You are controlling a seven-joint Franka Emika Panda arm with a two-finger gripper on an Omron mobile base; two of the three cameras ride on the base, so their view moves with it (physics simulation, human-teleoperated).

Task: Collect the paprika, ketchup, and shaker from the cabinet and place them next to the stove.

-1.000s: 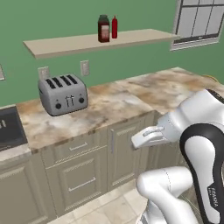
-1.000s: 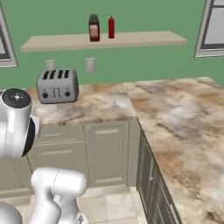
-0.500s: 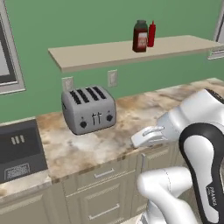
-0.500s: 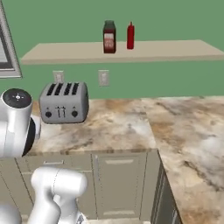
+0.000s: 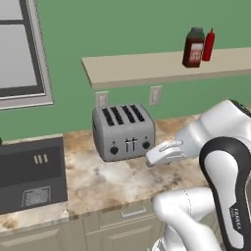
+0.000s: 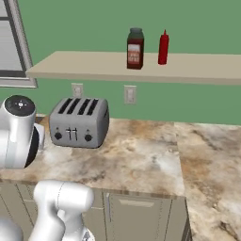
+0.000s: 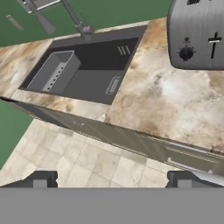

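A: Starting at your left, what did you have on the counter?

B: In the left base view you had a dark sink [image 5: 29,174] set into the marbled counter [image 5: 122,176], under a window [image 5: 19,51]. The hand view looked down on that same sink, with a grey basket [image 7: 54,70] in its basin and the tiled floor [image 7: 78,162] below the counter edge.

A: And further along?

B: A steel four-slot toaster [image 5: 123,131] stood on the counter against the green wall, under two wall outlets [image 5: 155,95]. Above it ran the cabinet [image 5: 162,66], a long tan shelf board.

A: Were the task items up there?

B: You could see two. The paprika [image 5: 193,47], the squat dark jar with a pale label, stood on the board toward its right part, and the ketchup [image 5: 209,44] stood just beside it on its right, a little further back. From the right base view the paprika [image 6: 134,48] and ketchup [image 6: 163,47] were clearly apart, both upright. I couldn't make out the shaker.

A: And your gripper?

B: The gripper [image 7: 111,179] hung well below the shelf, facing the floor and counter front, fingertips [image 7: 41,178] spread wide with nothing between them.
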